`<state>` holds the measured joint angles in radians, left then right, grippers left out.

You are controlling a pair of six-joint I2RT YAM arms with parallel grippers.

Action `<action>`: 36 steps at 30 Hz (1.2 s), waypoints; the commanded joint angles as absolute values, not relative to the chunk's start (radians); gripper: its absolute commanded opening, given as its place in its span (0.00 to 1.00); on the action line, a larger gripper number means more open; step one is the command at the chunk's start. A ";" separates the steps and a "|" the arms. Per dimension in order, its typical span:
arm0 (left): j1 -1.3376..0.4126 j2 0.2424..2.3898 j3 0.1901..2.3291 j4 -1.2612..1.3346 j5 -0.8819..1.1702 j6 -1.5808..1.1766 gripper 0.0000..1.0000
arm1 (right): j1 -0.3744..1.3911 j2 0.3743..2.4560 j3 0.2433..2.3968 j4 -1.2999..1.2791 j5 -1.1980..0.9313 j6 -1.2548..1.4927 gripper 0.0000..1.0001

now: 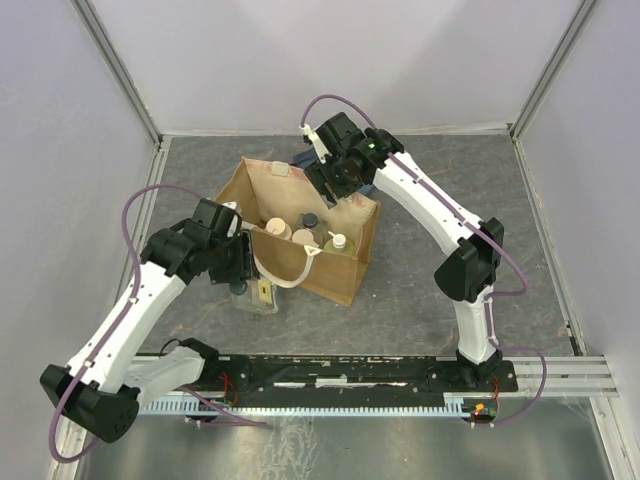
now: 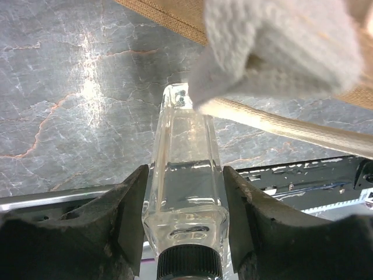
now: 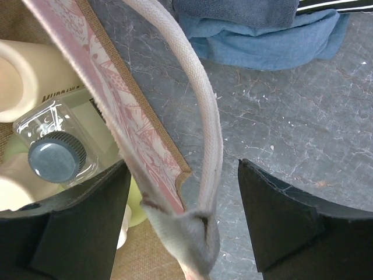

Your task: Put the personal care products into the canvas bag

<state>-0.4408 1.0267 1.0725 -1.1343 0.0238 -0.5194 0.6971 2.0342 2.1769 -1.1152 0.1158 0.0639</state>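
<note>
Links: white shells
Joints: black housings
Cables: purple, looping
Fingers: matte black wedges
Base: black rail
Light: green dot

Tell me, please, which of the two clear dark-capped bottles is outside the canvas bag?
The clear bottle held by the left gripper, beside the canvas bag at its near-left wall. The other clear bottle stands inside the bag, cap up.

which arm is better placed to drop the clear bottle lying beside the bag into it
Left. The left gripper clasps the clear rectangular dark-capped bottle beside the tan canvas bag; the right gripper straddles the bag's far rim.
</note>
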 commanded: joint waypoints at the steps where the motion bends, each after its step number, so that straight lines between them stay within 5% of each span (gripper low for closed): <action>1: -0.446 0.973 1.160 -1.182 0.033 -0.558 0.03 | 0.693 2.058 2.226 -1.111 0.111 0.051 0.81; 36: -0.446 1.329 2.038 -1.389 0.425 -0.315 0.03 | 0.676 2.103 2.278 -1.131 0.141 0.037 0.81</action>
